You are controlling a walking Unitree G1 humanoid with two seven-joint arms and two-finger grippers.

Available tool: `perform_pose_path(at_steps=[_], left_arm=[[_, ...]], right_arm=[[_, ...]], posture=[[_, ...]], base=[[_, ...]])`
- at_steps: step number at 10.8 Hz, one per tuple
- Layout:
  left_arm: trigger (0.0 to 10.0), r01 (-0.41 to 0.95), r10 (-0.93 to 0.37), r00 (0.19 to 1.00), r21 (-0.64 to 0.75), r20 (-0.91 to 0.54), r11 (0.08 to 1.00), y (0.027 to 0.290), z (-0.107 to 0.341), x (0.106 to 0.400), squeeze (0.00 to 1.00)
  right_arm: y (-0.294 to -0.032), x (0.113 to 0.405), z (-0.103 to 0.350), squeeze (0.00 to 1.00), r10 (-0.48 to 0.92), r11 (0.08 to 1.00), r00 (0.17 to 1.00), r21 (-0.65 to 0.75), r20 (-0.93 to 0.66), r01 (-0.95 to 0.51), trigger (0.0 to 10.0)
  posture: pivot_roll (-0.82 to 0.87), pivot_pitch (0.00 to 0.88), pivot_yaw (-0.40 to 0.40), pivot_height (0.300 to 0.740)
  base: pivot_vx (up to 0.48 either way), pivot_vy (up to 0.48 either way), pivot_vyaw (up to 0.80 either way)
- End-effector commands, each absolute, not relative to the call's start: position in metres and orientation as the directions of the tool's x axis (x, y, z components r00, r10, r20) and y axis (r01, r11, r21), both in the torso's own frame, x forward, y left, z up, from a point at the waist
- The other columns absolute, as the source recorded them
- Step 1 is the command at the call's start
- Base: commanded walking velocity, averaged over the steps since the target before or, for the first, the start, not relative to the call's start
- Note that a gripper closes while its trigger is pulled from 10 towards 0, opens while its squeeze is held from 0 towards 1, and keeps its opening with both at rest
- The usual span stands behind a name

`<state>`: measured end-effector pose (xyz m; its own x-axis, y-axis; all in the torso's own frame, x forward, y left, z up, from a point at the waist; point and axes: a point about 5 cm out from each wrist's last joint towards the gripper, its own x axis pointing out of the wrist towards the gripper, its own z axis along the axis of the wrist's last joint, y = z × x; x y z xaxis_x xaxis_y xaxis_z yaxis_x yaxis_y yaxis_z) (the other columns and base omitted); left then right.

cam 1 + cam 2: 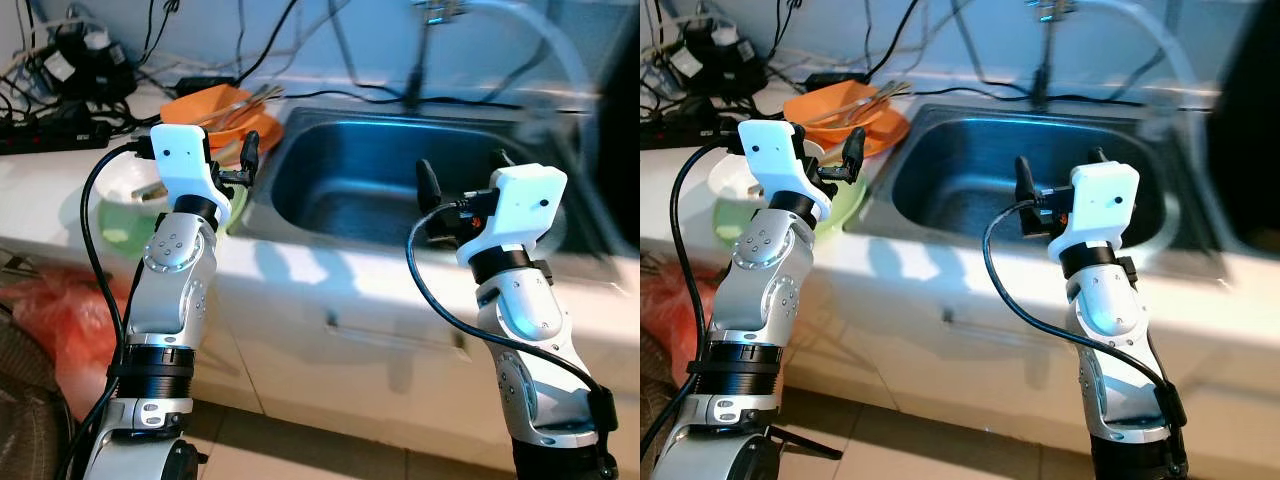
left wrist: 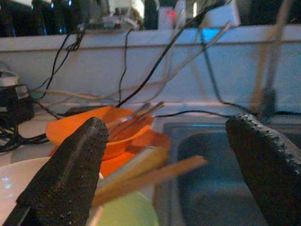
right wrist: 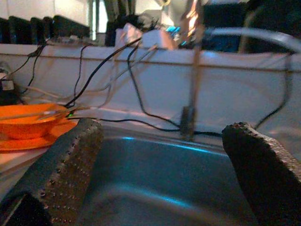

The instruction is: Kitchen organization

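Observation:
An orange bowl (image 1: 215, 105) holding metal utensils sits on an orange plate (image 1: 258, 130) on the white counter, left of the steel sink (image 1: 300, 170). In front of them are a white bowl (image 1: 125, 180) and a green plate (image 1: 120, 228), with wooden chopsticks (image 2: 150, 172) lying across them. My left gripper (image 1: 240, 165) hovers open just above this pile, at the sink's left rim, nothing between its fingers (image 2: 70, 174). My right gripper (image 1: 460, 162) is open and empty over the sink's front right part, facing the faucet (image 3: 190, 70).
A power strip (image 1: 55, 135) and tangled black cables lie along the back wall on the left. A white hose arcs from the faucet (image 1: 425, 50) to the right. A red plastic bag (image 1: 60, 320) lies on the floor beside the white cabinet front.

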<state>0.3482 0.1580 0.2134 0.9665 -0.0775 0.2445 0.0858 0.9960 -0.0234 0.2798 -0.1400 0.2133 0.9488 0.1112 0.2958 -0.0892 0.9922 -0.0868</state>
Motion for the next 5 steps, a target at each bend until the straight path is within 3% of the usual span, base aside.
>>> perform_pose_path(at_steps=[1,3,5], left_arm=[[10.0,0.088,-0.082,0.966,-0.014,0.245,0.996,0.1596,0.2149,0.3489,0.00],[10.0,0.107,-0.091,0.963,-0.049,0.253,0.993,0.1585,0.2154,0.3482,0.00],[10.0,0.113,-0.096,0.965,-0.056,0.245,0.992,0.1580,0.2140,0.3475,0.00]], right_arm=[[-0.1392,0.2785,0.2163,0.00,0.111,0.991,0.944,-0.100,0.311,-0.084,10.0],[-0.1389,0.2785,0.2153,0.00,0.112,0.991,0.944,-0.100,0.309,-0.085,10.0],[-0.1385,0.2786,0.2146,0.00,0.114,0.991,0.945,-0.100,0.308,-0.087,10.0]], posture=[[0.03,0.033,0.068,0.740],[0.03,0.032,0.068,0.740],[0.03,0.031,0.068,0.740]], base=[[0.480,0.000,0.00],[0.411,0.000,0.00],[0.000,0.000,0.00]])
